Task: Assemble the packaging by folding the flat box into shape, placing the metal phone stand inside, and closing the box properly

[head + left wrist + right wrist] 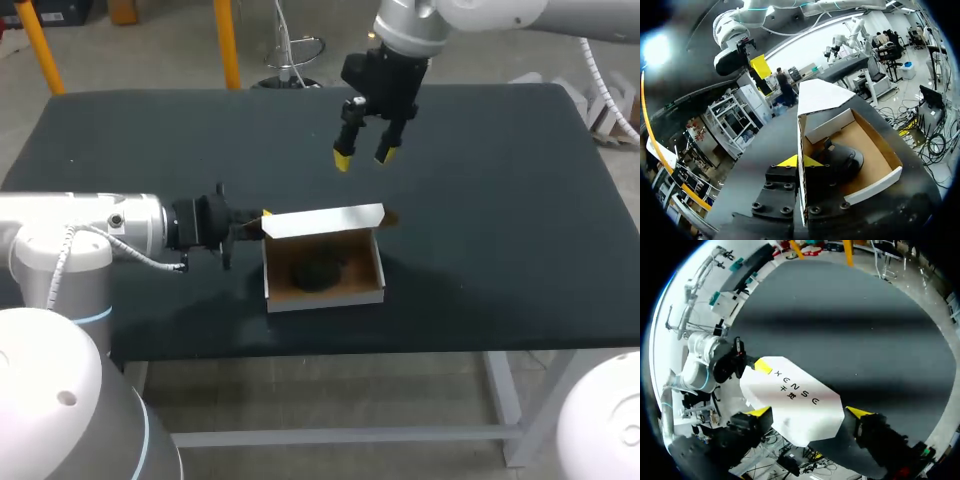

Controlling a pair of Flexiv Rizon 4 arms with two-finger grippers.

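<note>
Our left claw (801,161) pinches the box (325,297) lid, stand (318,272) inside, lid (325,221) raised; our right claw (365,157) hangs open above the table (500,200).

Box (325,297) open from above, raised lid (325,222) blocking far side, left pincer (265,219) clamped on lid's left edge

Even overhead light is falling on the dark tabletop (500,250), and soft shadows are lying beside the box (325,293). Its white lid (325,220) is glaring brightly. In the left wrist view a lamp (655,50) is flaring; in the right wrist view pale sheen is banding the tabletop.
</note>
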